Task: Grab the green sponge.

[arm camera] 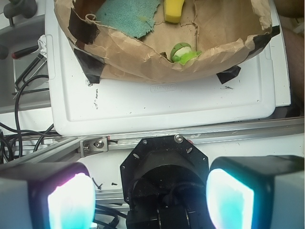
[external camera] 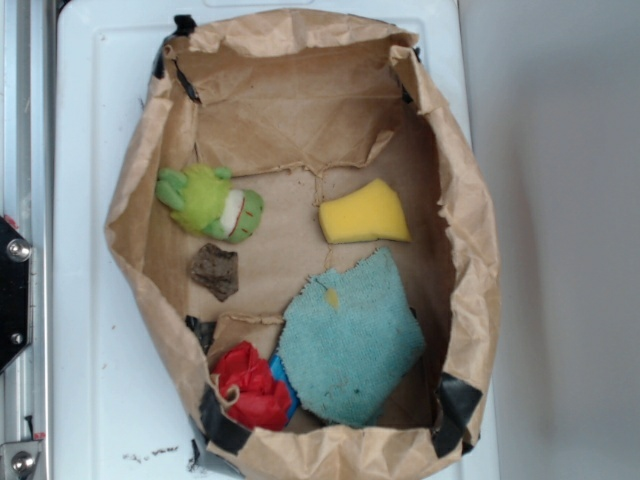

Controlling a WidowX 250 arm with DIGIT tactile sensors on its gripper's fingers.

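Observation:
The green sponge (external camera: 352, 342) is a large flat teal piece with a small yellow spot, lying on the floor of an open brown paper bag (external camera: 472, 250) at the front right. In the wrist view only a corner of the green sponge (arm camera: 129, 14) shows, over the bag's rim at the top. My gripper (arm camera: 150, 198) is open, its two glowing pads far apart with nothing between them. It hovers over the robot's black base and the metal rail, well outside the bag. The exterior view does not show the gripper.
Also in the bag: a yellow sponge wedge (external camera: 363, 213), a lime-green plush toy (external camera: 209, 202), a dark brown scrap (external camera: 214, 270) and a red cloth bundle (external camera: 251, 385). The bag stands on a white tray (arm camera: 157, 102). Cables (arm camera: 24, 86) lie left of the tray.

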